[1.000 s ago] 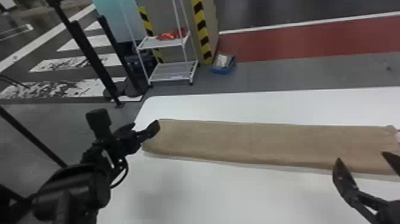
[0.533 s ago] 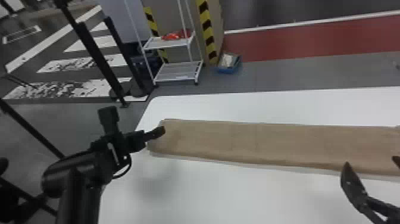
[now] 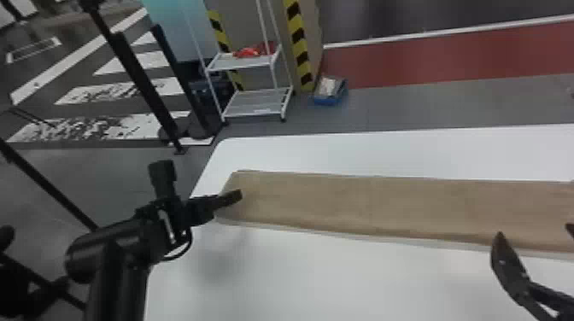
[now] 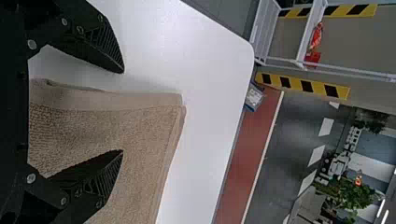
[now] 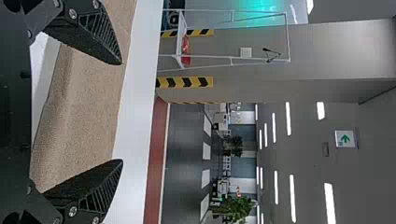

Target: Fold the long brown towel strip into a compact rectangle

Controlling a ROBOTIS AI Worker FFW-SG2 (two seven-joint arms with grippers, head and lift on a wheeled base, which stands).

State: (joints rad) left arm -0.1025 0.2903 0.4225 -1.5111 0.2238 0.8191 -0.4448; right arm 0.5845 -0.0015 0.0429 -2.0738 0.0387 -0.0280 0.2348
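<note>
My left gripper is at the left end of the brown towel strip, which lies flat and lengthwise across the table. In the left wrist view that gripper stands open; one finger is over the end of the towel, the other over white tabletop beside its edge. By the strip's near edge toward the right is my right gripper. The right wrist view has this gripper wide open, with the towel beyond and between its fingers, not held.
The white table has its left edge beneath the left arm. Behind it on the floor stand a white wire shelf, a blue box and black posts.
The head view has shifted a little. My left gripper has moved down to the towel's left end, and the left forearm has swung. The right gripper shows slightly farther right.
</note>
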